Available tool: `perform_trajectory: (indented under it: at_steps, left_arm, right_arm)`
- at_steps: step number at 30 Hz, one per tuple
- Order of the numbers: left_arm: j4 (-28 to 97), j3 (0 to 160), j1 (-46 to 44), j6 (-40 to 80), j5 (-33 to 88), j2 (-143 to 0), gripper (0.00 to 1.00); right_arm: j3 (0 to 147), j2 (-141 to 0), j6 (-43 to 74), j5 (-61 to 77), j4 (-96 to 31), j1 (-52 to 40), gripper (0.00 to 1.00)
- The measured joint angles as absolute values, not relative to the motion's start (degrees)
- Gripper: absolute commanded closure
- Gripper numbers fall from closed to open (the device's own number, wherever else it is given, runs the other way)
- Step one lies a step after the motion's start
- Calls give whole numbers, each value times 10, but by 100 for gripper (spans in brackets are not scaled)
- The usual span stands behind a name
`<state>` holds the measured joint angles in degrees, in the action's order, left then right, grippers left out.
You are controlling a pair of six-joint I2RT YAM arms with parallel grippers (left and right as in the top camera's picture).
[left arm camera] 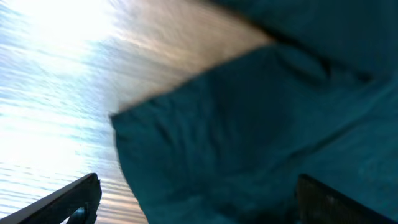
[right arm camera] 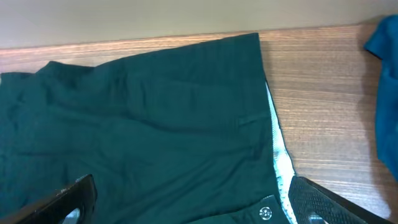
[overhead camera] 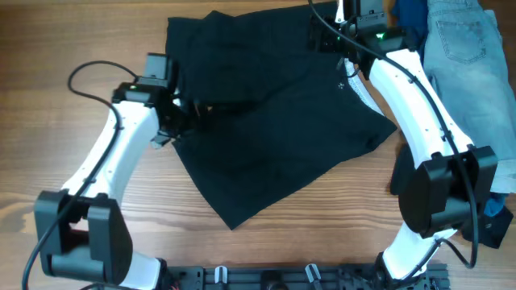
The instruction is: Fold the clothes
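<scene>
The clothes in play are black shorts [overhead camera: 274, 121], spread flat on the middle of the wooden table. My left gripper [overhead camera: 184, 111] stands open at their left edge. In the left wrist view the dark fabric [left arm camera: 249, 137] fills the space between the two fingers [left arm camera: 71, 199] of the left gripper [left arm camera: 199, 208], untouched. My right gripper [overhead camera: 343, 50] is open above the waistband at the upper right. Its wrist view shows the right gripper [right arm camera: 193, 208] over the black shorts [right arm camera: 143, 124], with the pale mesh lining [right arm camera: 280, 162] and a small button [right arm camera: 265, 213] near the right finger.
Light-blue denim shorts [overhead camera: 468, 64] lie at the table's right side, with a dark blue garment [overhead camera: 407, 16] beside them at the back. That blue garment [right arm camera: 385, 81] also shows in the right wrist view. The table's far edge [right arm camera: 186, 38] runs just beyond the shorts.
</scene>
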<state>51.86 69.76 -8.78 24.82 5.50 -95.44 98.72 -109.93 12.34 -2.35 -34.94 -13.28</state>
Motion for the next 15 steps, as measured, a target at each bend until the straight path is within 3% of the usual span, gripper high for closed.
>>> perform_trajectory:
  at_steps: [13,15]
  left_arm:
    - [448,628,-108,277,-22,-1013,0]
    - [411,620,-108,272,-35,-1023,6]
  right_arm:
    - [987,-1099,114,-11,-355,-133,0]
    - [987,-1099,114,-10,-359,-133,0]
